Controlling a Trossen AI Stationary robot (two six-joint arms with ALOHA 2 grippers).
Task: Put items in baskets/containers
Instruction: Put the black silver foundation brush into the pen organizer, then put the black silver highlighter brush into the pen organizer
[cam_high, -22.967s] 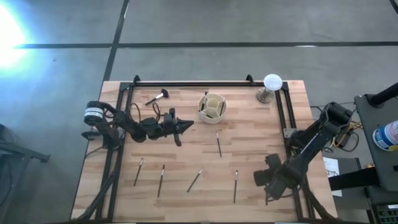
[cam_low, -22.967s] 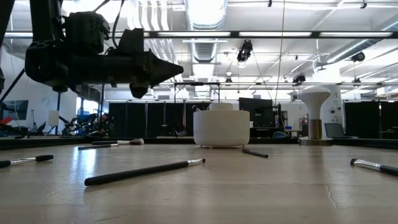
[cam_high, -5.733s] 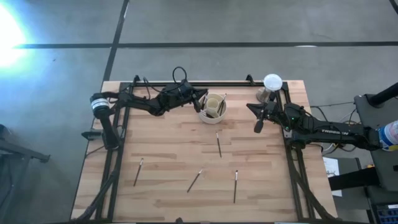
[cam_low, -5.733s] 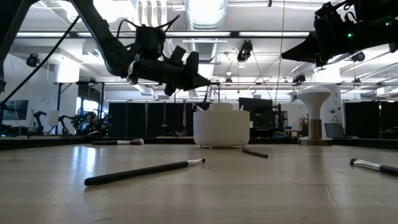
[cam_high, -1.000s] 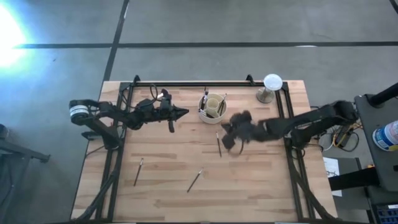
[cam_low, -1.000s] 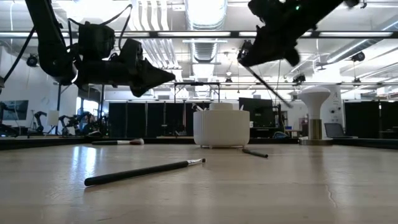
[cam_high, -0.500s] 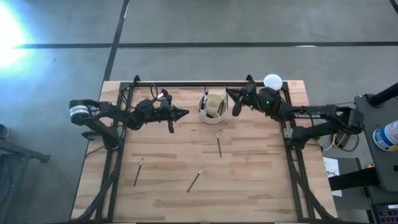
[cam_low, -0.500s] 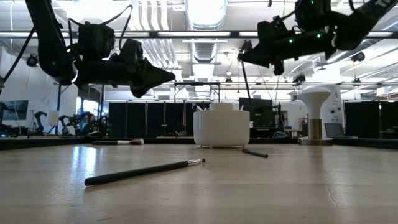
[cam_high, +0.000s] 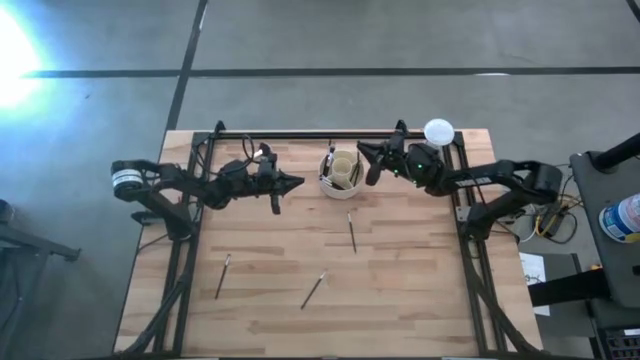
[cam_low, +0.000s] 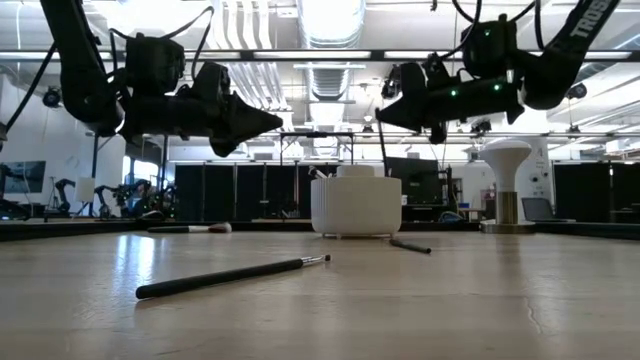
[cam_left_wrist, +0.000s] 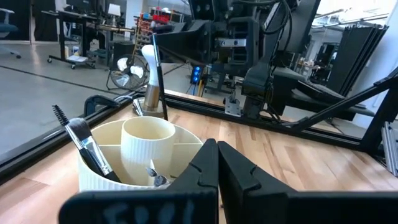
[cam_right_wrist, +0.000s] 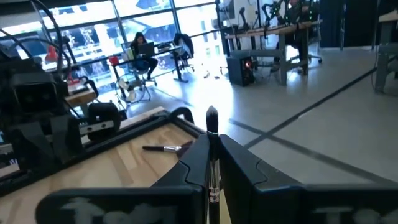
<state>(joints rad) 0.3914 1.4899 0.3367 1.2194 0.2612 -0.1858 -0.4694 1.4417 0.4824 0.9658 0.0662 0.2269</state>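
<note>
The cream round holder (cam_high: 342, 172) stands at the far middle of the table, with several brushes in its compartments (cam_left_wrist: 87, 146). My right gripper (cam_high: 365, 155) hovers just right of the holder, shut on a thin dark brush (cam_low: 383, 150). My left gripper (cam_high: 298, 181) hovers left of the holder, shut and empty (cam_left_wrist: 216, 168). Three thin brushes lie flat on the table (cam_high: 351, 232), (cam_high: 313, 290), (cam_high: 222, 276). A brush with a fluffy head (cam_low: 190, 229) lies at the far left. My right gripper pinches the brush's thin handle (cam_right_wrist: 212, 163) between its two fingers. The fingers come level from the table's right and lie across the brush. The brush hangs nearly upright below the fingers (cam_low: 385, 160), clear of the table, its lower end by the holder's right rim (cam_left_wrist: 163, 112).
A white globe on a grey stand (cam_high: 437, 132) is at the far right corner, behind my right arm. A black frame rail (cam_high: 310, 134) runs along the table's far edge and down both sides. The near half of the table holds only the loose brushes.
My right gripper has carried the brush up from the near right of the table toward the far edge, then left to the holder. The brush has swung from slanting to nearly upright. My left arm has shifted a little toward the far edge.
</note>
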